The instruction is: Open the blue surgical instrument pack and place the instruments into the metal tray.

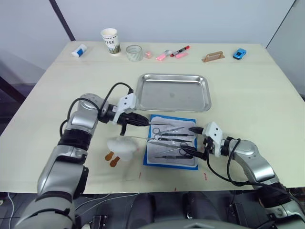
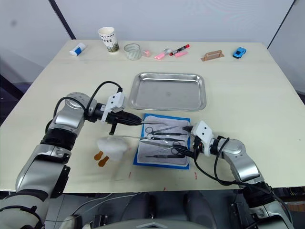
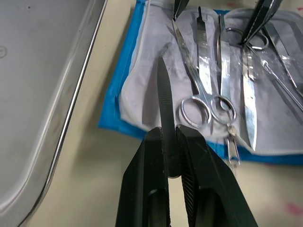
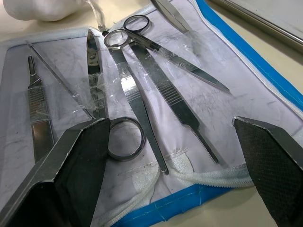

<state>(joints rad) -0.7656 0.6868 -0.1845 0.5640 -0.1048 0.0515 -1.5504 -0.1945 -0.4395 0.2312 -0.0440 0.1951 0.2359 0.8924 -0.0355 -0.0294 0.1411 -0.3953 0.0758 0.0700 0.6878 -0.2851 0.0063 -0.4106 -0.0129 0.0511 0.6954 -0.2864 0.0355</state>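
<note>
The blue surgical instrument pack (image 1: 170,141) lies unfolded on the bench (image 1: 257,90), its pale lining facing up, just in front of the metal tray (image 1: 173,91), which holds nothing. The instruments (image 4: 137,90) lie side by side on the lining: ring-handled scissors (image 3: 199,90), forceps and slim flat tools, some under clear film.

The left gripper (image 3: 173,156) sits at the pack's edge on the robot's left, its fingers pressed together on a slim flat silver tool (image 3: 164,97) (a tweezer-like blade, ridged along its length) that points out over the lining, its tip above the fabric. The right gripper (image 4: 173,156) is at the pack's opposite edge with its fingers spread wide apart, holding nothing, the ring handle of one pair of scissors just beyond them.

A white toy duck with orange feet (image 1: 121,149) rests beside the pack on the robot's left. Along the far edge of the bench stand a paper cup (image 1: 110,41), a glass jar (image 1: 134,53), marker pens (image 1: 172,53) and a small blue toy car (image 1: 239,53).
</note>
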